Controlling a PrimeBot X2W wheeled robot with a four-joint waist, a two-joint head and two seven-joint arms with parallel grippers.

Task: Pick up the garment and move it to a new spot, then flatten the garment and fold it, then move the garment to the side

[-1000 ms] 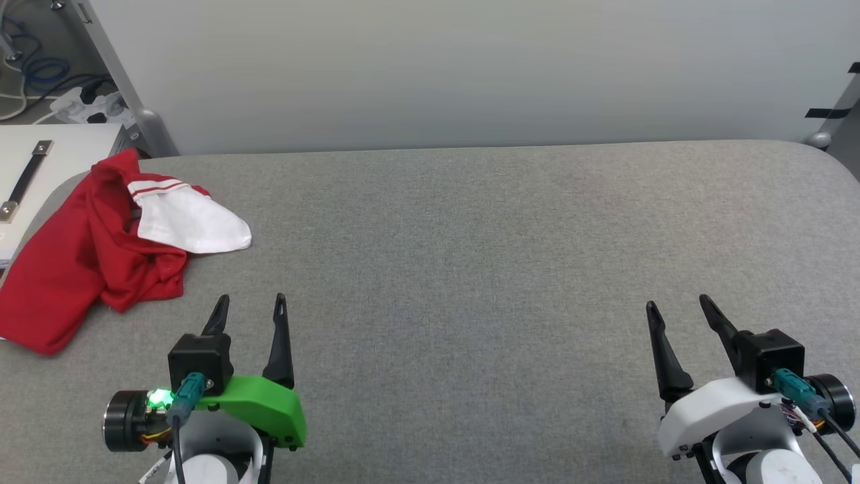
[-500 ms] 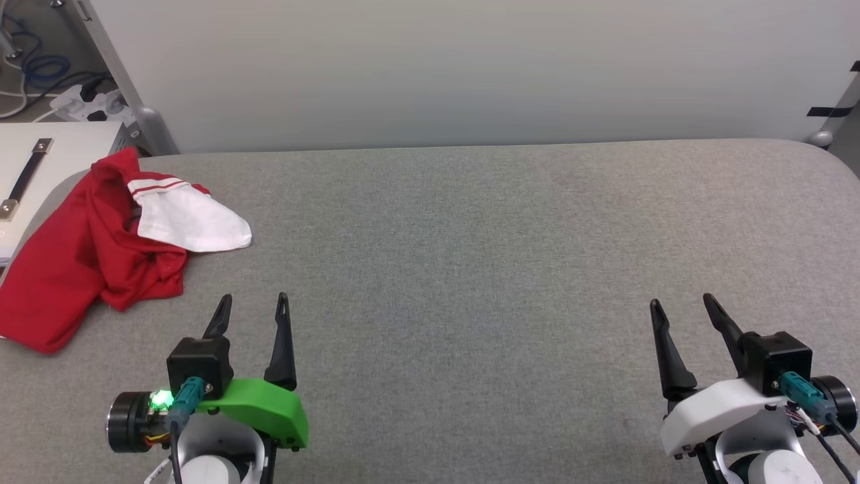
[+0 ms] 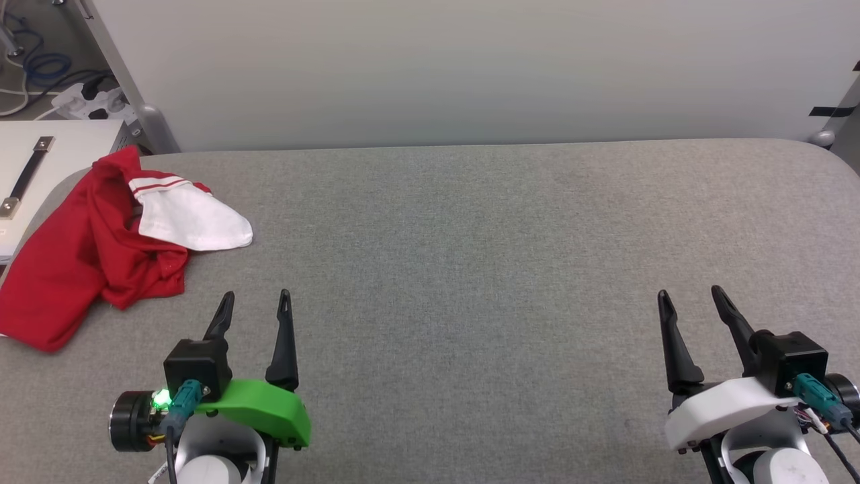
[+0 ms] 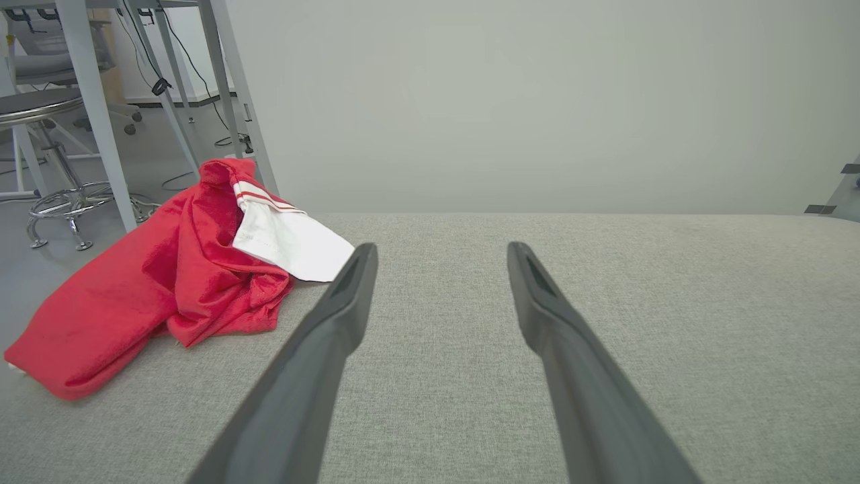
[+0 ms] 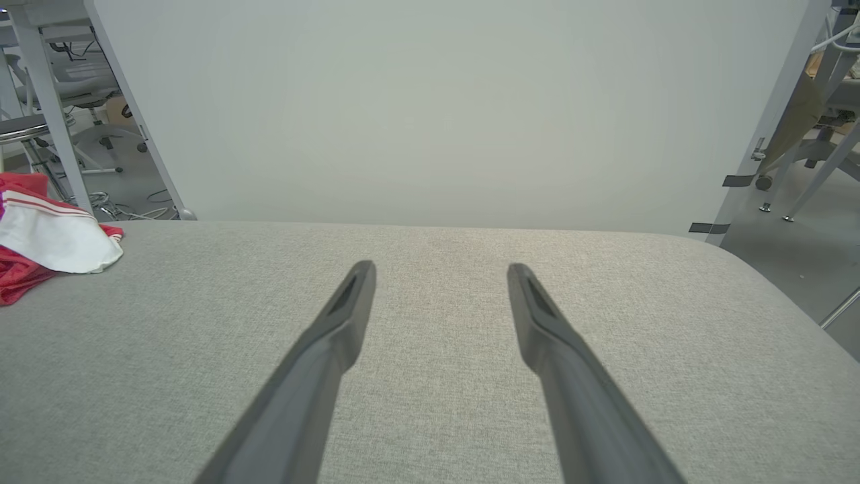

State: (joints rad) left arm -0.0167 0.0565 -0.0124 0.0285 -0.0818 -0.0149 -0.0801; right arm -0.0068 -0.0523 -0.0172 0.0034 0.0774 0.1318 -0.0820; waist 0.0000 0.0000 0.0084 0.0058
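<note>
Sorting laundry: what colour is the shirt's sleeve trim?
The sleeve trim is red-white striped; left wrist view shows best.

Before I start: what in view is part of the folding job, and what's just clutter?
Job:
- grey fabric table
- red T-shirt with white sleeve, crumpled at its left edge
- left end effector and right end effector, both open, empty

Lying about:
- white case with black handle
- power strip and cables
- stool

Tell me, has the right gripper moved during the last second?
Yes. The right gripper went a little up and rightward in the head view, measured against the garment, which stayed put.
</note>
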